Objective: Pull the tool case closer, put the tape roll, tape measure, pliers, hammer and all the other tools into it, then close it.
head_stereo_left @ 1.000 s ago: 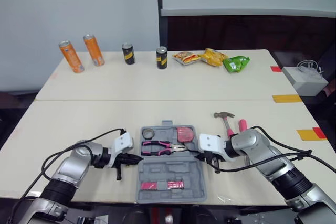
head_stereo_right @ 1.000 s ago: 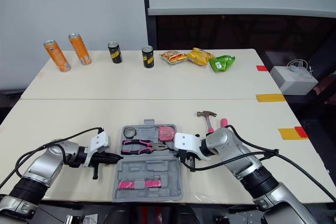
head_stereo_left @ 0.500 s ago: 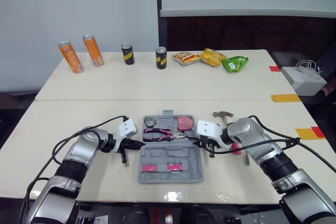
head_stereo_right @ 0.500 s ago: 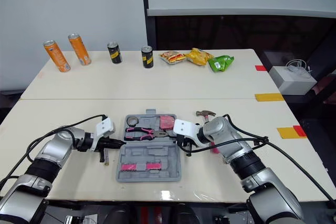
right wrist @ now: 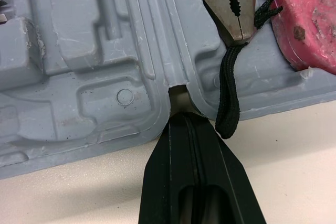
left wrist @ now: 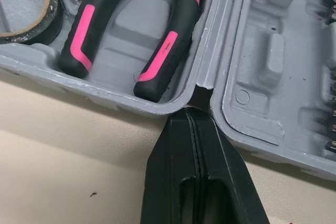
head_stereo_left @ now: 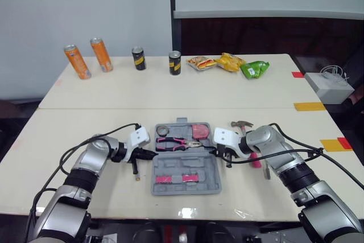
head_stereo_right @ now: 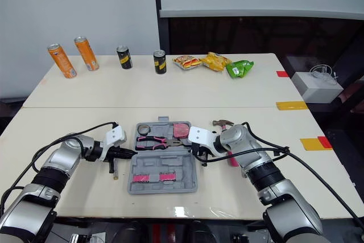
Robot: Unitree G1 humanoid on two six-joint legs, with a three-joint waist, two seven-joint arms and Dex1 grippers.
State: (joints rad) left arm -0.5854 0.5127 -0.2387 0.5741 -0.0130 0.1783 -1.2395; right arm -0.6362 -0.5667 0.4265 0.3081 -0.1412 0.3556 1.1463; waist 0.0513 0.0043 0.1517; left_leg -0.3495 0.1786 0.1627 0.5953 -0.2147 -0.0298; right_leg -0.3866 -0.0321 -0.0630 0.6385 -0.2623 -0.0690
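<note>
- The tool case lies open and flat on the worktop, right in front of the robot. The tape roll, pliers and pink tape measure lie in its far half.
- The left hand has its two fingers pressed together and holds nothing. Its tip pokes into the little gap at the hinge on the left side of the case.
- The right hand is the same. Its fingers are pressed together, with the tip in the hinge gap on the right side.
- The tips only hook into the gaps. They do not pinch the case. If a hand lifts or tilts a bit, I think its tip could pop out and the case would stay put.
- If one hand pulls harder than the other, the case could turn crooked.
- A quick tug could shake the loose tools out of their beds.
- The black cord by the nose of the pliers lies just beside the right tip and might snag.
- The hammer lies outside the case, close by the right arm. The arm could bump it away.
- If the hands pull too far, the near half could hang over the worktop edge and tip off.
</note>
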